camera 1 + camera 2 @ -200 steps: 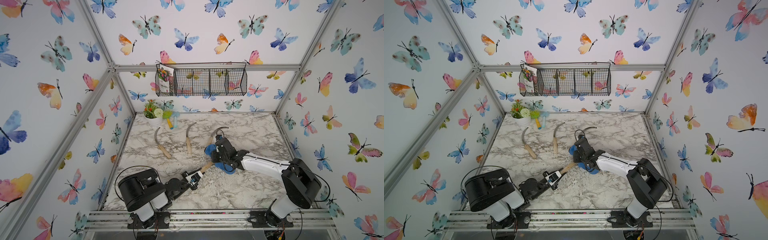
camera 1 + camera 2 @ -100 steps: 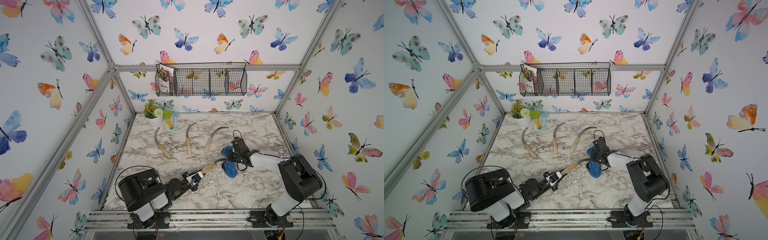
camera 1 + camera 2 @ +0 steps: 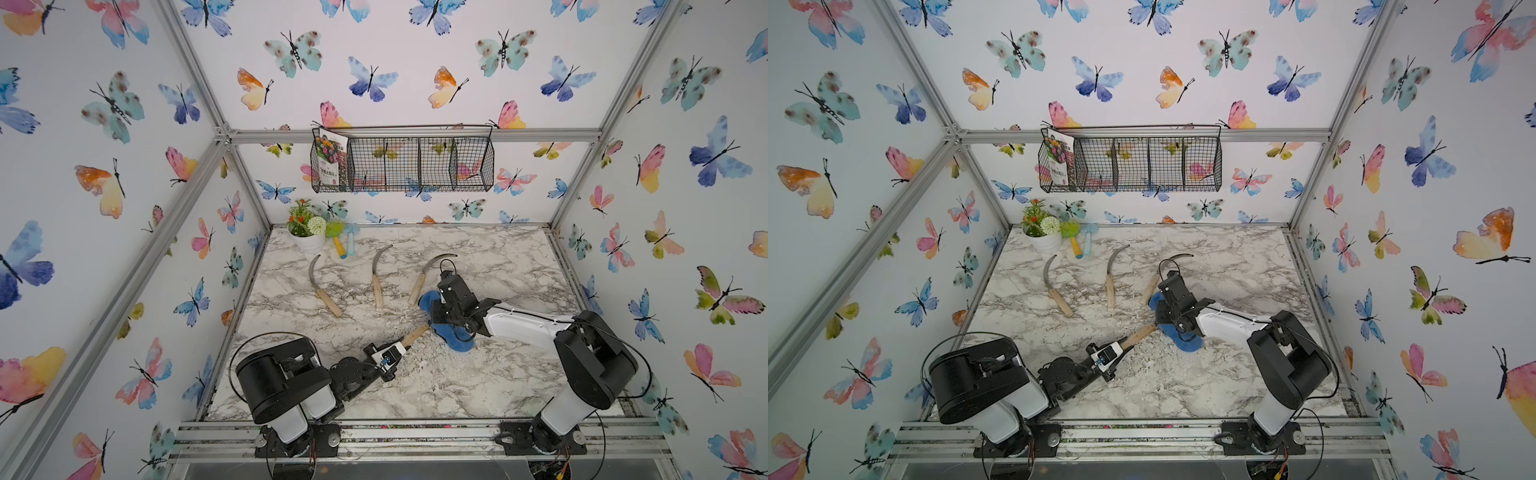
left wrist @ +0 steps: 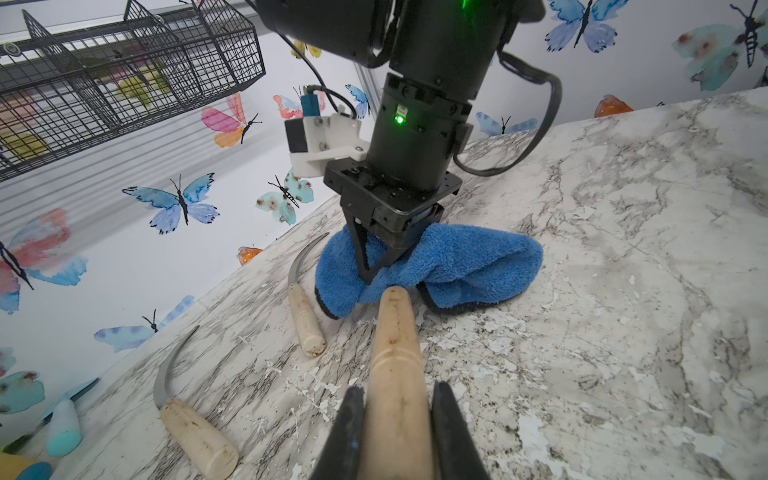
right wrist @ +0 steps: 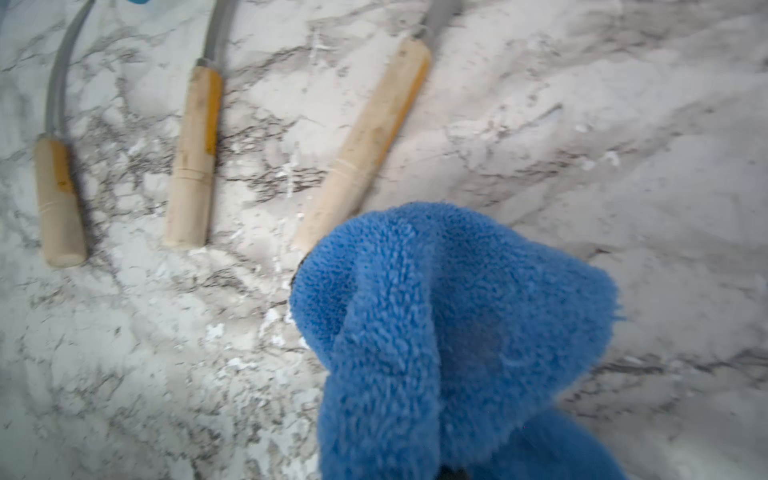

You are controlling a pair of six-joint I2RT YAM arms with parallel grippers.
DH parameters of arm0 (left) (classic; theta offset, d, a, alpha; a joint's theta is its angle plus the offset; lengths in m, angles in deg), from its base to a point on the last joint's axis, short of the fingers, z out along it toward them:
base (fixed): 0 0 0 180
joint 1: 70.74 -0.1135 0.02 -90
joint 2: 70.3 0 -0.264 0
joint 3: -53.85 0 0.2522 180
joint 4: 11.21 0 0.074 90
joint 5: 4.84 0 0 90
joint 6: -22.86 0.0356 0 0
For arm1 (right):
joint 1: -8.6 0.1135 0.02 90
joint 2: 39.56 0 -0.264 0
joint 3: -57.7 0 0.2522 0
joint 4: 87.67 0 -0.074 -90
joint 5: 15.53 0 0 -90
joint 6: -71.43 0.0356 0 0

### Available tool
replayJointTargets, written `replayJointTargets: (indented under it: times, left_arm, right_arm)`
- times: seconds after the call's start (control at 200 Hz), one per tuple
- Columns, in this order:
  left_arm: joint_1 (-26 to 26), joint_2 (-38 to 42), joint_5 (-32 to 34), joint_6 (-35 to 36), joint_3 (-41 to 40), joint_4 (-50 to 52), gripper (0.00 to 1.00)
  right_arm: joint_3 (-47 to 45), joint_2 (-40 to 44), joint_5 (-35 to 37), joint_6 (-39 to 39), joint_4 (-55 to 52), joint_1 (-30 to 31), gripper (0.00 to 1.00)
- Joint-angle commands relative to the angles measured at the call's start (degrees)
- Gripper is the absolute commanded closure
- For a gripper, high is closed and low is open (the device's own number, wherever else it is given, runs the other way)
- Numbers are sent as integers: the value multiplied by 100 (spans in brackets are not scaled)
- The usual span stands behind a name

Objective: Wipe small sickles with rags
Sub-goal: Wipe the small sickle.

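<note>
My left gripper (image 3: 402,346) (image 4: 397,392) is shut on the pale wooden handle of a small sickle (image 3: 416,333) (image 3: 1140,333). That sickle's blade is hidden inside the blue rag (image 3: 456,343) (image 4: 471,257) (image 5: 449,332). My right gripper (image 4: 369,277) is shut on the rag, pinching it just past the end of the handle. Three more small sickles lie side by side behind: one on the left (image 3: 323,287), one in the middle (image 3: 377,279) and one (image 3: 419,283) whose handle end touches the rag.
A white flower pot (image 3: 309,239) and yellow and light-blue toy tools (image 3: 344,248) stand at the back left corner. A wire basket (image 3: 415,164) hangs on the back wall. White flakes (image 3: 419,368) litter the marble table (image 3: 519,270) near the front.
My right gripper slid the rag out to the right along the held sickle's blade, then came back toward the handle. The left arm has stayed still.
</note>
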Motion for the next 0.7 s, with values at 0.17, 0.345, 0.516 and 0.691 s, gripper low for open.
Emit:
replayJointTargets:
  times: [0.17, 0.345, 0.516, 0.691]
  left_arm:
    - [18, 52, 33, 127, 26, -847, 100]
    - [18, 59, 43, 118, 14, -856, 100]
    - [27, 140, 25, 83, 0, -786, 100]
    - [27, 114, 78, 92, 17, -799, 100]
  right_arm:
    - [-8, 41, -39, 14, -246, 385, 99]
    - [-486, -85, -272, -25, 22, -189, 99]
    - [-1003, -225, -263, -34, 177, -1011, 99]
    - [-1386, -256, -205, -44, 271, -1664, 99]
